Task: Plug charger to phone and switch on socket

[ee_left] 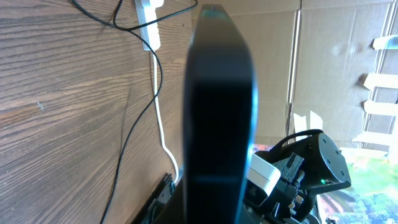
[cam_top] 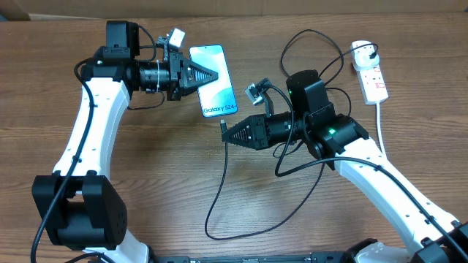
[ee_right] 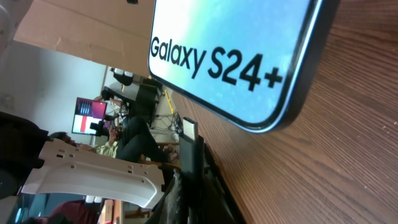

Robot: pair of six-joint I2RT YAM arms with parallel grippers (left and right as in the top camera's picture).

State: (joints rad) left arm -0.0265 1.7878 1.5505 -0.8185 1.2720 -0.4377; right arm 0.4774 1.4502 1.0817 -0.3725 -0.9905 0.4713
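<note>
Stretching under everything, the brown wood-grain counter (cam_top: 168, 175) carries two white arms with black joints. The left arm (cam_top: 80, 131) rises along the left side and bends right. Its left hand (cam_top: 214, 75) is rolled sideways, with tapered black fingers pinched on the phone (cam_top: 216, 91). The phone is a slim, glossy rectangle with rounded corners, a dark frame and a pale blue screen, lying far of centre. The right arm (cam_top: 387, 175) reaches left from the near right, its right hand (cam_top: 225, 134) clamped on the tip of the charger (cam_top: 217, 191). The small flat connector (ee_right: 188, 132) sits just beside the phone's near edge, a sliver apart. The socket (cam_top: 372, 76), a white plastic block, lies far right, and the thin black cable loops to it.
</note>
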